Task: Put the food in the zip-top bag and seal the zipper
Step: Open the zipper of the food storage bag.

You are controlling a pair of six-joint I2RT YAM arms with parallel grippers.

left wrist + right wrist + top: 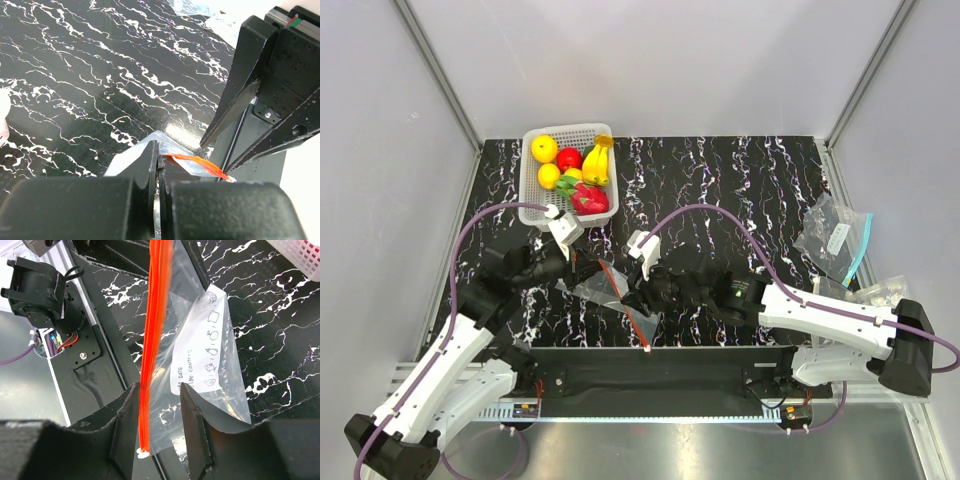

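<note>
The zip-top bag (603, 291) hangs between my two grippers near the table's front edge, with its red-orange zipper (630, 318) running toward the front. My left gripper (159, 159) is shut on one corner of the bag (131, 159), beside the zipper's end (197, 163). My right gripper (157, 407) is open, with its jaws on either side of the zipper (155, 335) and the bag's edge (210, 350). The white slider (143, 454) sits at the strip's near end. The food lies in the white basket (532, 190): banana bunch (597, 161), dragon fruit (587, 197), yellow round fruits (544, 148).
A second clear bag with a teal edge (836, 236) and a bubbled sheet (880, 291) lie at the right edge. The black base rail (650, 362) runs along the front. A red fruit (569, 158) is also in the basket.
</note>
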